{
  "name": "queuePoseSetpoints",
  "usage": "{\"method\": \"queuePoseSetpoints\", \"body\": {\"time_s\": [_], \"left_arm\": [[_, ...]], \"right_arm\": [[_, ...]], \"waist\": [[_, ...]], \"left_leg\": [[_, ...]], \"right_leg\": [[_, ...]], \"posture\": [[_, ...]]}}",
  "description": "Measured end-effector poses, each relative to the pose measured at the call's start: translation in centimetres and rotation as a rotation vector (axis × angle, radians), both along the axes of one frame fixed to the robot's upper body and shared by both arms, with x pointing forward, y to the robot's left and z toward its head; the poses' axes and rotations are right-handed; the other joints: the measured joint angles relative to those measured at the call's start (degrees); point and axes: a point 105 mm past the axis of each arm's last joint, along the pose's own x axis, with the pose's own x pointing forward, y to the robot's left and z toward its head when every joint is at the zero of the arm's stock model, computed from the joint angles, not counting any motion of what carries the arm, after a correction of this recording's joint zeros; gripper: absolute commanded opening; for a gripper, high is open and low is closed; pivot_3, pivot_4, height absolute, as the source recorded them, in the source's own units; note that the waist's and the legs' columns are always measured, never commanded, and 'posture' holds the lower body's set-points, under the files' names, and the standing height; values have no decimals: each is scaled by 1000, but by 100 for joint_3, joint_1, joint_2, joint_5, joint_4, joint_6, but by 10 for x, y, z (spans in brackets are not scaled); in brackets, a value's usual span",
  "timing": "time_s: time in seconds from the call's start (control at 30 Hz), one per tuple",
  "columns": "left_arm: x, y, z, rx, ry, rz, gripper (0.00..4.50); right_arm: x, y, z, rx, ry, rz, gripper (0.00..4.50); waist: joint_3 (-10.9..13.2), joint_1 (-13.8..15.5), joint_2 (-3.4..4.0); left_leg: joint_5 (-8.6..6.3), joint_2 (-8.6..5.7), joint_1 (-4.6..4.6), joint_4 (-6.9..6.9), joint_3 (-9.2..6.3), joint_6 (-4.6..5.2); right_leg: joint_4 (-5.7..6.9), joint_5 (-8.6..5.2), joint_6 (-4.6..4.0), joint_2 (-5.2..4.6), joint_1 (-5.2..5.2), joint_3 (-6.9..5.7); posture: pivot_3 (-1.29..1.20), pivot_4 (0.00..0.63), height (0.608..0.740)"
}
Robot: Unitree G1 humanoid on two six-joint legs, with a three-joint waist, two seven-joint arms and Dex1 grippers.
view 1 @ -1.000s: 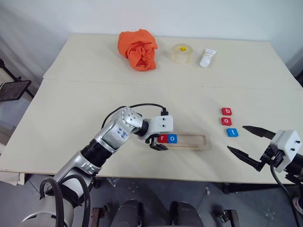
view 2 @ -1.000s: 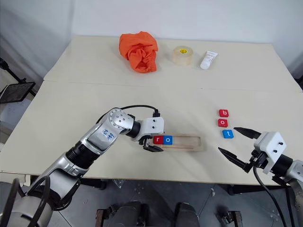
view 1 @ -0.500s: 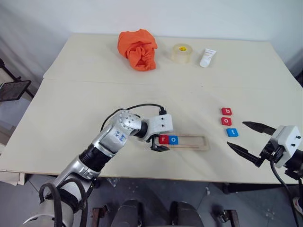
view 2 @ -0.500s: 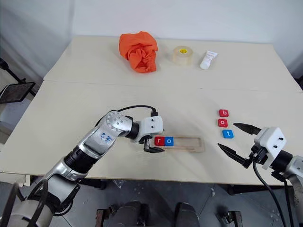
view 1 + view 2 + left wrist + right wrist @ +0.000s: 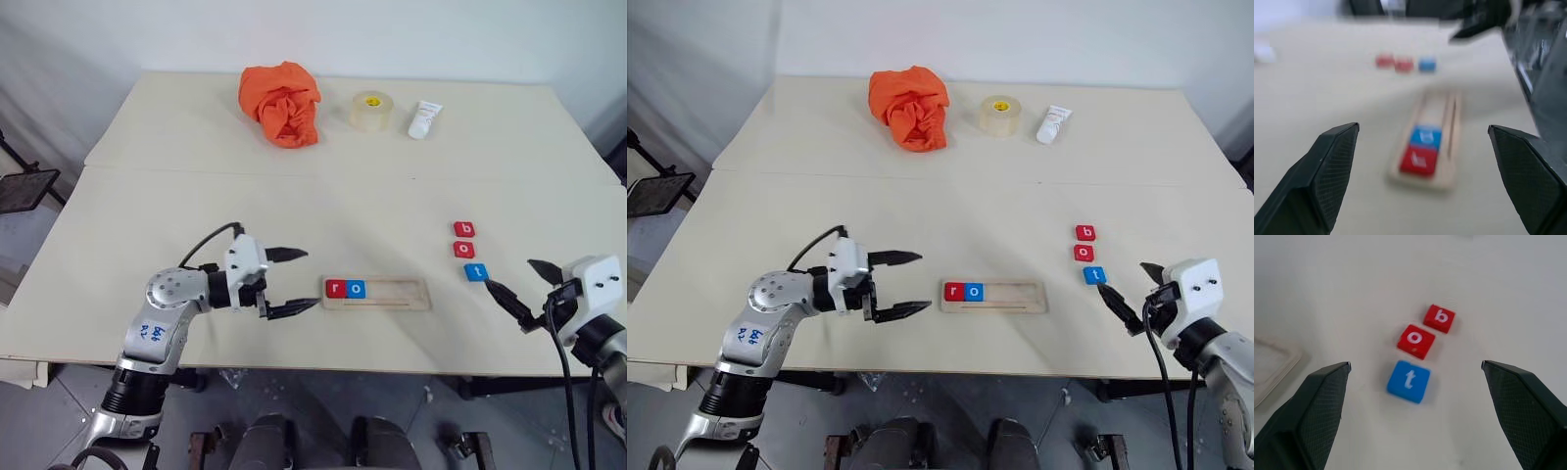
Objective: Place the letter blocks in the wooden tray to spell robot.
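1. Wooden tray [image 5: 376, 293] lies lengthwise near the front edge of the bench [image 5: 147, 215]. Red r block [image 5: 336, 288] and blue o block [image 5: 357, 289] sit side by side, touching, at the tray's left end; the remainder of the groove is bare.
2. Three blocks loose on the bench, right of the tray, in a short line: red b block [image 5: 464, 229] farthest back, red o block [image 5: 464, 250] next, blue t block [image 5: 476, 272] nearest the front.
3. Left hand [image 5: 300, 280] just left of the tray, fingers spread wide, holding nothing, pointing toward the tray.
4. Right hand [image 5: 522, 292] near the blue t block, fingers wide apart, empty.
5. Back of bench: orange cloth [image 5: 280, 102], tape roll [image 5: 370, 111], white tube [image 5: 424, 119].
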Motion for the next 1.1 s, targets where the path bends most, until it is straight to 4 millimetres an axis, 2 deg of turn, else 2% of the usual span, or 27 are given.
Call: {"method": "queuePoseSetpoints", "body": {"time_s": [0.13, 0.37, 0.5, 0.73, 1.1], "left_arm": [[2, 21, -8, -102, -29, 28, 4479], [-4, 45, -40, -17, -35, -35, 4479], [-6, 46, -48, 7, -44, -76, 4479], [-4, 40, -42, 12, -77, -122, 4479], [-1, 38, -38, 12, -86, -128, 4479]], "right_arm": [[10, -7, 5, 15, 37, -12, 4500], [10, -13, 13, -32, 99, 62, 4500], [6, -15, 8, -36, 136, 97, 4500], [1, -16, 2, -35, 150, 124, 4500], [2, -16, 5, -50, 128, 126, 4500]], "waist": [[-2, -22, 3], [-1, -4, 3], [-1, -11, 2], [-1, -21, 2], [-1, -20, 2]], "left_leg": [[0, 0, 2, -3, 6, 0], [-4, -5, 1, -3, 9, 7], [-4, -4, 1, -3, 9, 8], [-4, -4, 1, -3, 10, 8], [-4, -4, 1, -3, 10, 8]], "right_leg": [[2, 0, 0, 2, -4, -5], [1, 1, 1, -1, -4, -5], [2, 1, 2, -1, -4, -6], [2, 2, 3, -1, -5, -6], [1, 2, 3, -1, -5, -5]], "posture": [[0, 150, 740], [0, 150, 740], [0, 150, 740], [0, 150, 740], [0, 150, 740]]}}
